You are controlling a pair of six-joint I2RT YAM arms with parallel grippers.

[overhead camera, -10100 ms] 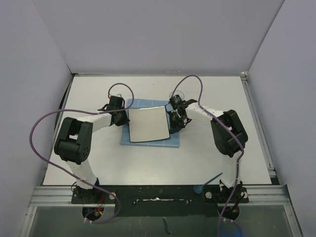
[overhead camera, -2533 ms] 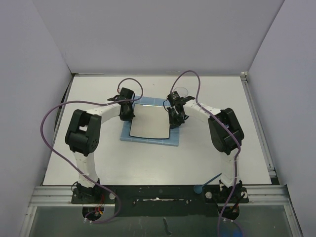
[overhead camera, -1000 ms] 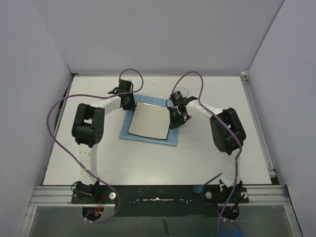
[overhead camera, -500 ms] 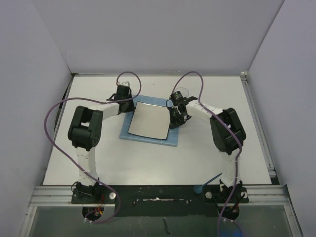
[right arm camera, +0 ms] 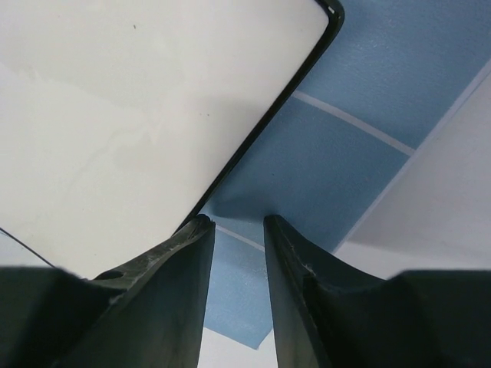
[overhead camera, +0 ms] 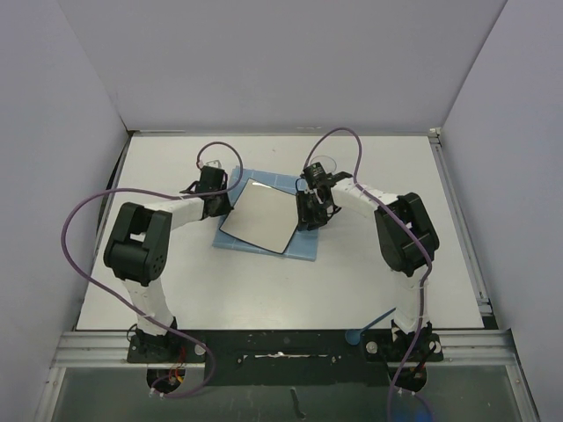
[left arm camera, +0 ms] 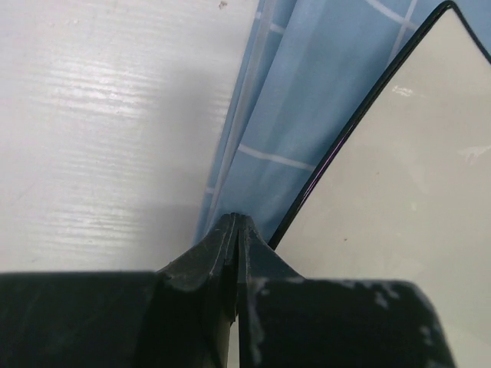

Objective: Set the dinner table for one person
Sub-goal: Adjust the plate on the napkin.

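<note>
A square white plate (overhead camera: 257,216) with a dark rim lies turned askew on the blue grid placemat (overhead camera: 305,247) in the middle of the white dinner table (overhead camera: 396,176). My left gripper (overhead camera: 227,200) is shut and holds nothing; its tip (left arm camera: 235,219) rests at the placemat (left arm camera: 284,115) edge, beside the plate (left arm camera: 414,192) rim. My right gripper (overhead camera: 303,215) stands open at the plate's right side. In the right wrist view its gap (right arm camera: 234,224) is over bare placemat (right arm camera: 307,169), with the left finger against the plate (right arm camera: 153,100) rim.
Grey walls close in the table on three sides. Purple cables loop above both arms. A metal rail (overhead camera: 281,343) with both arm bases runs along the near edge. Bare tabletop (left arm camera: 107,115) lies left of the placemat.
The right gripper has opened. The plate has turned clockwise on the placemat. The left gripper has moved a little along the plate's left corner, staying shut.
</note>
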